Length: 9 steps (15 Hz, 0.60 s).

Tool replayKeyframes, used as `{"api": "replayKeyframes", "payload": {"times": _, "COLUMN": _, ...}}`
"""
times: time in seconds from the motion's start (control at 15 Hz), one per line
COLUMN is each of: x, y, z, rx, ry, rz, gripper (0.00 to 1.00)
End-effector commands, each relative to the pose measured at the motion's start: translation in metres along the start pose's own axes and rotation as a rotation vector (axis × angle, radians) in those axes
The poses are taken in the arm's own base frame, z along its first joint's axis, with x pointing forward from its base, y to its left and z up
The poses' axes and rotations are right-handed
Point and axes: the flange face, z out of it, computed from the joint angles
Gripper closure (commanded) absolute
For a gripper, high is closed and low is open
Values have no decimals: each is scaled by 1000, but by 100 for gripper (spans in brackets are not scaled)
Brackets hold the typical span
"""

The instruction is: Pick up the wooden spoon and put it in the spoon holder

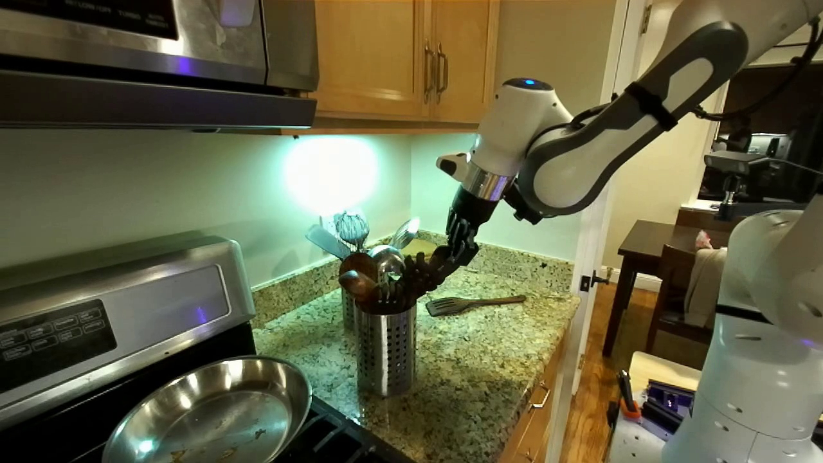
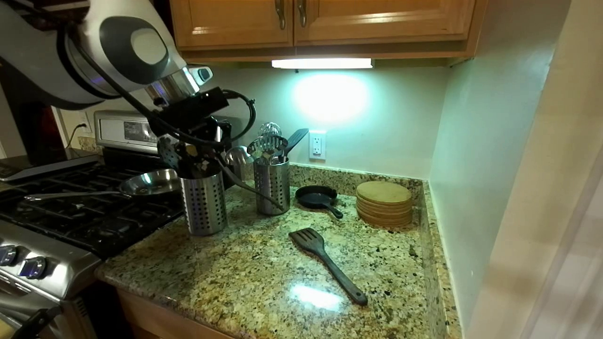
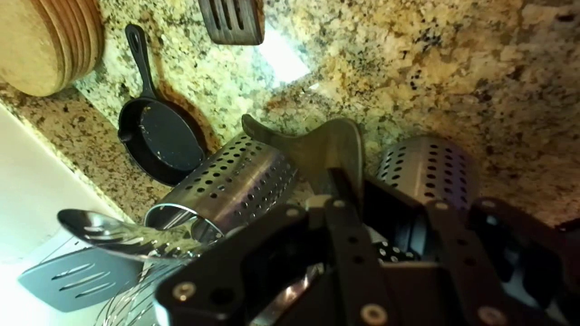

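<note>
Wrist view: the tool (image 3: pixel 361 186) grips the wooden spoon (image 3: pixel 325 146).

This is a kitchen, with its stove (image 2: pixel 108 214), cupboards (image 2: pixel 377 23), frying pan (image 1: pixel 225 411) and speckled counter (image 2: pixel 245 273).

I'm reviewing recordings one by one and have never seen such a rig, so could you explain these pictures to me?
The machine is one robot arm ending in an end effector, its grasping part. Two pictures come from cameras standing outside the robot; the wrist view comes from a camera on the arm's wrist. The end effector is shut on what looks to be the wooden spoon. On the speckled counter stand two utensil-filled perforated steel containers, a front canister and a rear canister. Also there are a slotted wooden turner, a small black skillet and a stack of round tan discs. A steel frying pan sits on the stove.
</note>
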Motion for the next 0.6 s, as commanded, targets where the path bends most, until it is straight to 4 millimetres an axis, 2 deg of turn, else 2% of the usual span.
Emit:
{"api": "replayKeyframes", "payload": {"times": 0.0, "x": -9, "y": -2, "z": -45, "rx": 7, "ry": -8, "rz": -67, "gripper": 95}}
{"api": "replayKeyframes", "payload": {"times": 0.33, "x": -17, "y": 6, "z": -92, "rx": 6, "ry": -68, "rz": -150, "gripper": 95}}
{"api": "replayKeyframes", "payload": {"times": 0.53, "x": -18, "y": 11, "z": -128, "rx": 8, "ry": -41, "rz": -196, "gripper": 95}}
